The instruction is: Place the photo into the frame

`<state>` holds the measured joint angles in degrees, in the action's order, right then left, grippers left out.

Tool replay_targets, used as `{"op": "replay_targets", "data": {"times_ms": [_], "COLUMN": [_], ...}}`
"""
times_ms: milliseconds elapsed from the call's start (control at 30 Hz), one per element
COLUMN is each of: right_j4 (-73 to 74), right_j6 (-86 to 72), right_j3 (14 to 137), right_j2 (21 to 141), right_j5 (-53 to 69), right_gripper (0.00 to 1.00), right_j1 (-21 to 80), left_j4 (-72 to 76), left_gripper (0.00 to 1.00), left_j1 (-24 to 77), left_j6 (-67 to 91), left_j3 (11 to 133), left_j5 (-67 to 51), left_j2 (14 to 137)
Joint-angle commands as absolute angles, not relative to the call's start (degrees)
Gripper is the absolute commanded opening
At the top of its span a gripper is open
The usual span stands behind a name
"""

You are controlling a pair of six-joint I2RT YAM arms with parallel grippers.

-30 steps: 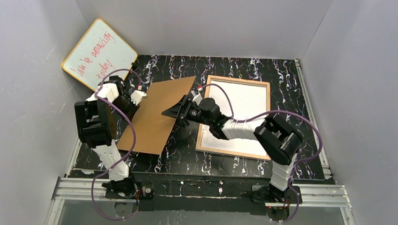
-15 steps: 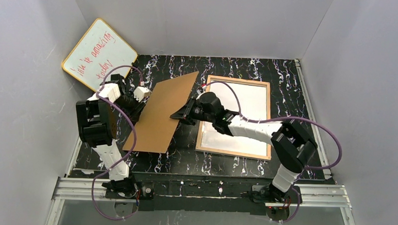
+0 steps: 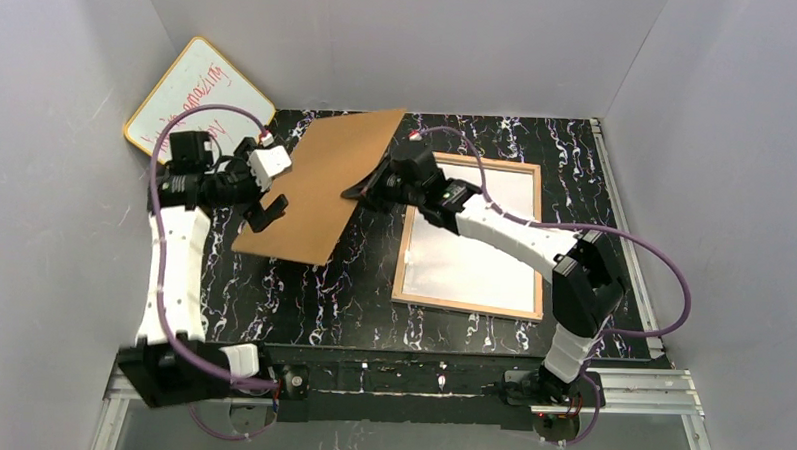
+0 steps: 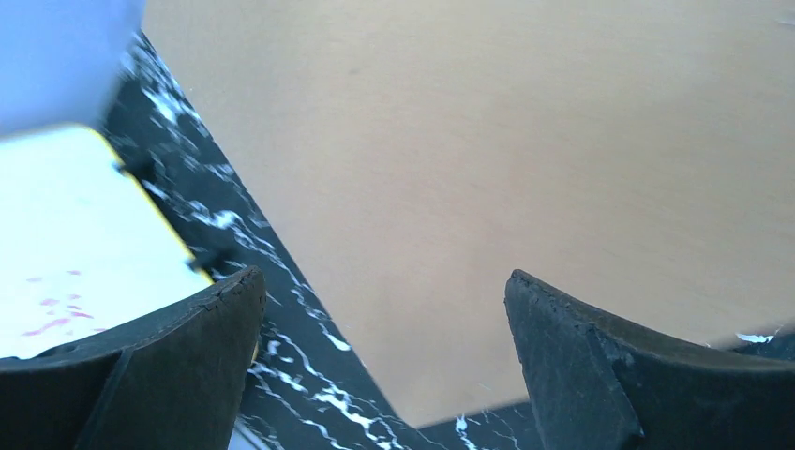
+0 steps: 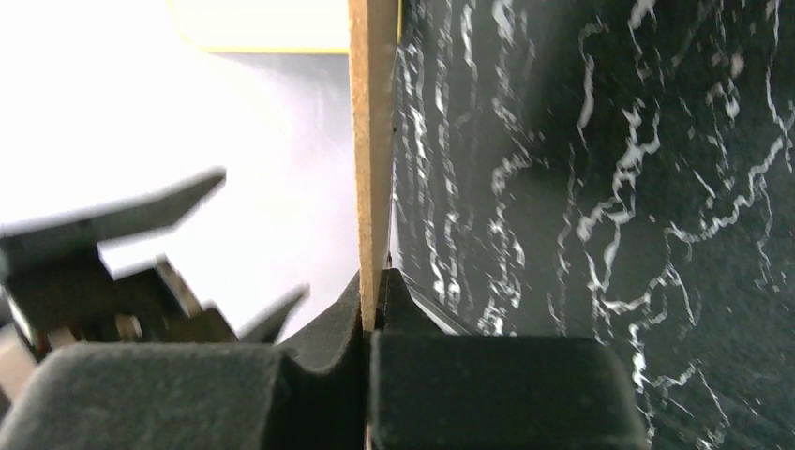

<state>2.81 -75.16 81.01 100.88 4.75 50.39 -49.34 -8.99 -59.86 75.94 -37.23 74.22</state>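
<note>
**A:** Black marbled tabletop (image 3: 302, 302) is spreading under both arms. What is lying nearest the right gripper (image 3: 364, 193)?

**B:** The frame (image 3: 467, 306) is lying flat just behind that gripper, tan wood side up, and the gripper's own forearm is reaching over it. The photo (image 3: 453, 262) is sitting inside the frame, showing only a plain white back.

**A:** And what is the right gripper doing?

**B:** It is pinching the brown backing board (image 3: 321, 187) by one edge, with its jaws closed down on the thin sheet. In its wrist view that edge is running straight out from between the fingers (image 5: 323, 319).

**A:** Is the board lying flat?

**B:** No, it is hanging tilted, stretching from the right gripper across to the left gripper (image 3: 268, 188). Whether its near corner is touching the tabletop, I cannot tell.

**A:** Is the left gripper holding it too?

**B:** No. Its jaws are standing wide apart and gripping nothing. The board is sitting just ahead of them, and in the wrist view both fingertips (image 4: 216, 300) are staying clear of it.

**A:** Anything smaller?

**B:** A yellow-rimmed whiteboard (image 3: 194, 78) with red writing is leaning against the wall behind the left gripper, well apart from the frame.
</note>
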Motion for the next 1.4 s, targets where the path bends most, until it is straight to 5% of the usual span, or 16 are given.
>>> {"op": "replay_targets", "data": {"times_ms": [0, 333, 833, 1033, 1167, 1233, 1367], "right_j4": [-0.1, -6.7, -17.6, -19.7, -17.2, -14.4, -9.2], "right_j6": [-80.0, -94.2, -102.2, -103.0, -100.8, -97.7, -89.9], "right_j3": [89.4, 84.1, 76.1, 75.9, 78.0, 79.6, 80.6], "right_j2": [99.9, 98.7, 96.2, 95.8, 96.0, 95.9, 93.1], "right_j5": [4.1, 10.8, 15.5, 16.3, 18.2, 19.5, 21.8], "right_gripper": [0.01, 0.01, 0.01, 0.01, 0.01, 0.14, 0.61], "right_j1": [46.0, 41.4, 43.5, 44.7, 44.7, 44.8, 44.1], "left_j4": [-55.2, -68.2, -50.2, -50.1, -47.9, -45.0, -36.2], "left_gripper": [0.98, 0.98, 0.80, 0.44, 0.02, 0.00, 0.00], "left_j1": [-8.8, -8.8, -8.8, -8.8, -8.8, -8.8, -8.8], "left_j6": [-65.3, -97.5, -94.8, -95.2, -92.6, -90.8, -85.7], "left_j3": [76.4, 70.6, 59.9, 62.0, 64.1, 63.9, 61.5], "left_j5": [-47.0, -54.6, -54.0, -52.2, -52.1, -52.4, -53.5], "left_j2": [66.2, 60.3, 54.0, 56.5, 57.0, 56.3, 53.8]}}
